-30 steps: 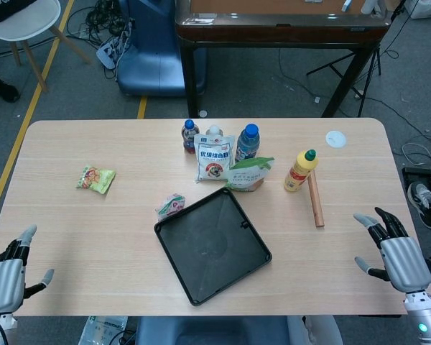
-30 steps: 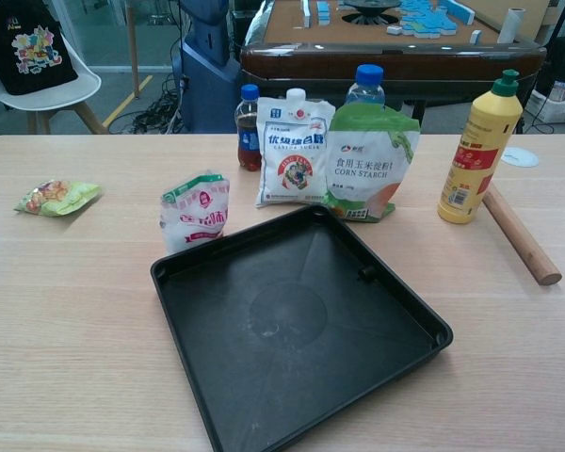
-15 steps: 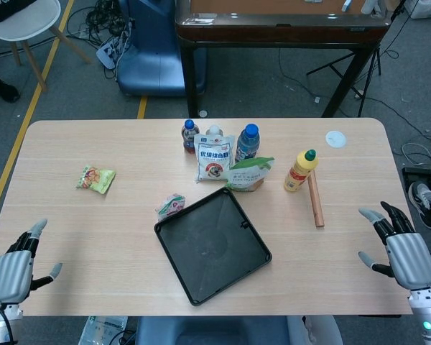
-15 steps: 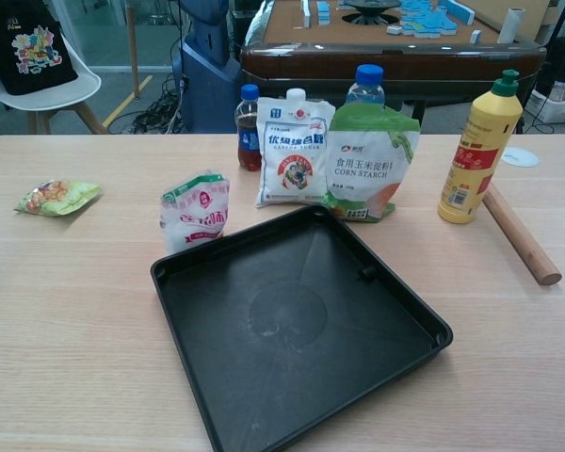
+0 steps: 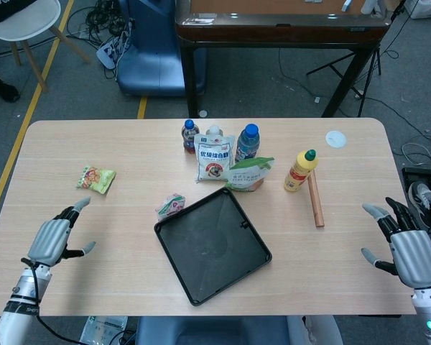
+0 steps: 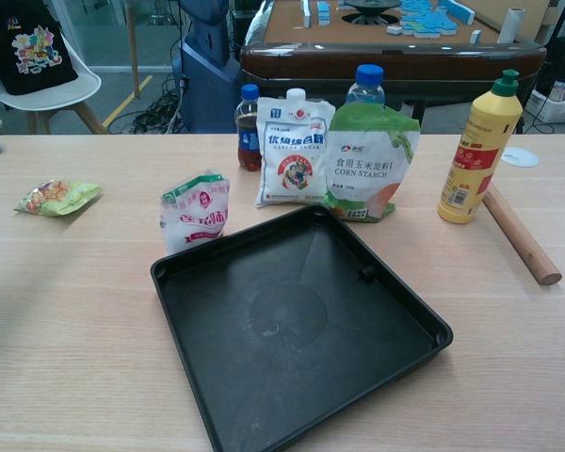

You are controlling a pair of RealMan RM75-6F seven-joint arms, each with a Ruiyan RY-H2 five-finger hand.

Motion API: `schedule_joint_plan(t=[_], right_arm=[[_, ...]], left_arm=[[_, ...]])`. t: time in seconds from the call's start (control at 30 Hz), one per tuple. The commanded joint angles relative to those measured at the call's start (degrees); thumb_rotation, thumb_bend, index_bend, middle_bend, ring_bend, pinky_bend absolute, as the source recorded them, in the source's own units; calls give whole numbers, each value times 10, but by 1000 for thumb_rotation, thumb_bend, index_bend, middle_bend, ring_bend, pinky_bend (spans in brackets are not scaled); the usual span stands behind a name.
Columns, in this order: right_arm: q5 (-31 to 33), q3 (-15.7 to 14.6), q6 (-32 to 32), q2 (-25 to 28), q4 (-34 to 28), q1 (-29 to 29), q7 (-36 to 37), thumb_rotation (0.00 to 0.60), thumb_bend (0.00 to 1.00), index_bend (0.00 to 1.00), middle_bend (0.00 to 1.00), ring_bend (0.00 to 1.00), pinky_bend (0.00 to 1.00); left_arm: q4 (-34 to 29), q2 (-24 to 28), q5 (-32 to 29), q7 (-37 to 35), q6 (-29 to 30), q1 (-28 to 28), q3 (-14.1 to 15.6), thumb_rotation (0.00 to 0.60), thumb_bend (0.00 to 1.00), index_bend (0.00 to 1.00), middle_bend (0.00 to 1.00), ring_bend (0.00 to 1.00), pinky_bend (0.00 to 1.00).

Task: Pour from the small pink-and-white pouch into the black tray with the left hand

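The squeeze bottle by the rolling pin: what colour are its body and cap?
The squeeze bottle has a yellow body and a green cap, clearest in the chest view.

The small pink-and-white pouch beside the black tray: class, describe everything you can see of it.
The small pink-and-white pouch is a soft, crinkled plastic packet, white with pink printing and a green band across its top. It stands upright on the pale wooden table, just off the left corner of the square black tray; whether it touches the tray's rim cannot be told. Its top looks open. Neither hand touches it: the left hand hovers, fingers apart, well to its left.
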Motion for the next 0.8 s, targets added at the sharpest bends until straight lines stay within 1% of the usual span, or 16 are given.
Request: schedule_joint_plan(t=[0.03,0.23,0.43,0.6,0.8], right_arm=[[1,0,1,1,-1,-1,-1,600,194,163,239,56,89],[3,-1,7,1,0,-7,2,600,194,163,239,56,89],[7,-2,9,1,3,-11,6,600,193,163,239,56,89],[10,-2,10,1,3,-13,6,600,194,163,239,56,89],[12,-1,7,1,3,-13,5,600,194,163,239,56,88]], left_arm=[[30,-23,-17,-23,-50,-47,-20,600,216,46,129,166,277],[76,-65,-51,-20,-112,-106,-36,600,217,46,129,166,271],[126,-111,-77,-28,-167,-156,-43,600,217,46,129,166,269],[166,-146,-98,-26,-196,-186,-45,600,214,45,129,166,268],[202,-180,-135,-38,-229,-216,-54,600,213,46,129,167,268]])
